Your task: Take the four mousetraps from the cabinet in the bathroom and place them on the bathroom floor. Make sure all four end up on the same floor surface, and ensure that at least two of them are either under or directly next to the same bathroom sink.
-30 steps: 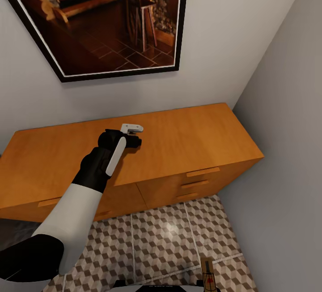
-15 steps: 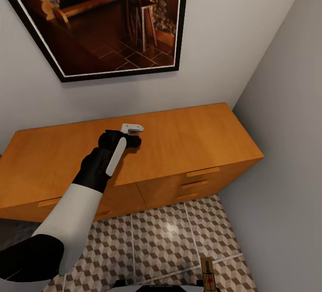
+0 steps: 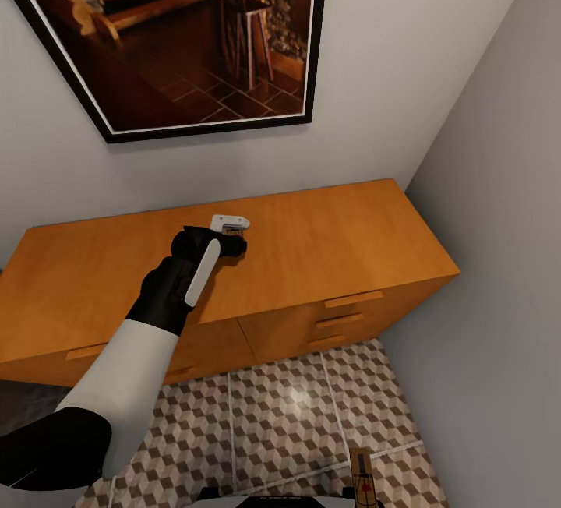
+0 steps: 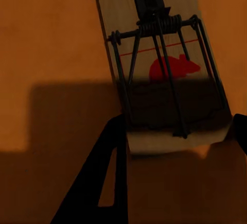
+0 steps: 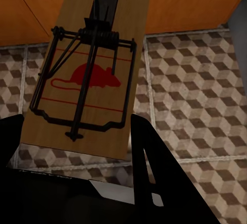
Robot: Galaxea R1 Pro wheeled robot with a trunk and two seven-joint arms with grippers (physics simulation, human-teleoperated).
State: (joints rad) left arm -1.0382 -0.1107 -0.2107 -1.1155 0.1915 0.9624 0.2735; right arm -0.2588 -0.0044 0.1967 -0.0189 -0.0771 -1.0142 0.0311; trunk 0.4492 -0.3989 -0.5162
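While a tan wooden mousetrap with a red mouse mark lies between the left gripper's dark fingers, clamped at its near end, it rests on the orange-brown wooden cabinet. Above cube-patterned floor tiles, the right gripper grips a second tan mousetrap.

A: What sort of place is this?

B: A room in a home, rendered in simulation. A low orange-brown wooden cabinet with drawers stands against a pale grey wall.

A: What else shows that?

B: A large framed picture of a wooden interior hangs above it, and the floor has cube-patterned tiles.
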